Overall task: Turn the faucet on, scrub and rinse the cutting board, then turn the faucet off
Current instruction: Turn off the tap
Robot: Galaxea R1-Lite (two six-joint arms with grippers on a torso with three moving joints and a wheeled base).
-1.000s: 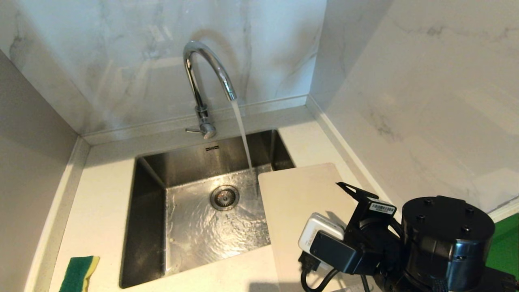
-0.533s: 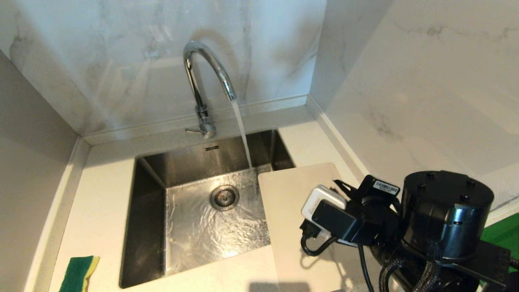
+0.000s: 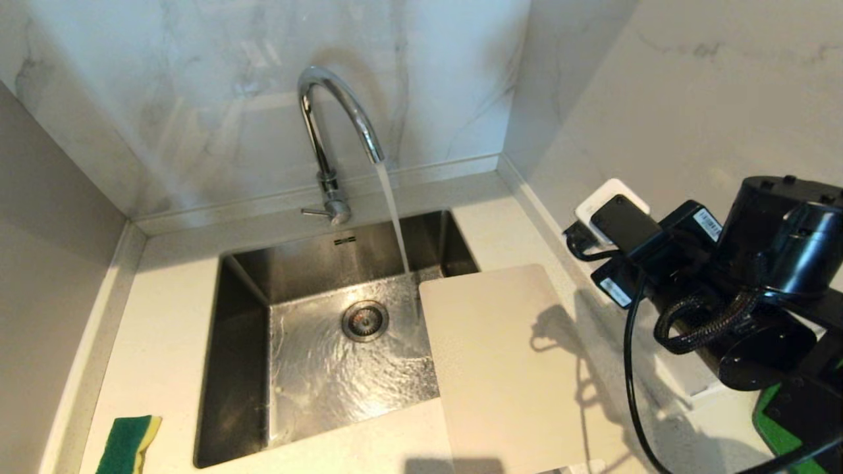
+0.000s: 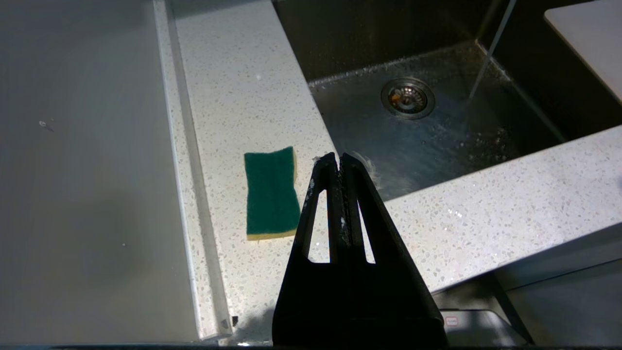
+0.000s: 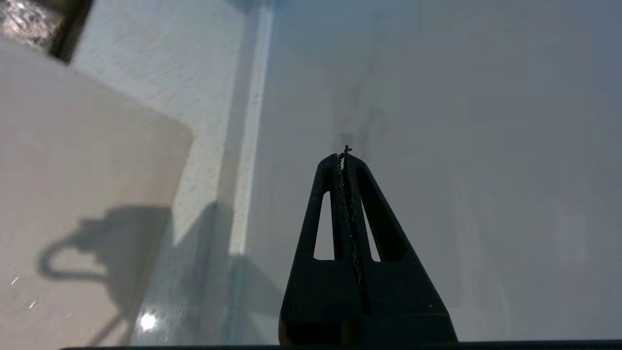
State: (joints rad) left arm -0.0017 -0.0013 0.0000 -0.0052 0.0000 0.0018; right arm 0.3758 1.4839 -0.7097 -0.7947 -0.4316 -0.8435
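Chrome faucet [image 3: 336, 125] stands at twelve o'clock of the sink [image 3: 244, 368] and is already running, its stream landing just beside the far corner of the cutting board [image 3: 500, 368]. That cream board lies flat on the bench [image 3: 164, 342] at three o'clock of the drain, its left edge overhanging the basin.

Right end effector [image 5: 346, 158] hangs above the bench at the board's two o'clock, facing the side wall, fingers pressed together on nothing. Left end effector [image 4: 338, 160] is likewise closed and empty, poised near the sponge [image 4: 271, 193], which lies at eight o'clock of the sink.

Risks, as I judge them:
- An overhanging board could tip into the basin if pressed near its left edge.
- Splash off the board may wet the bench and make a wet plastic board slip in a pinch.
- A closed right end effector must reopen before any grasp, or it will only shove the board.
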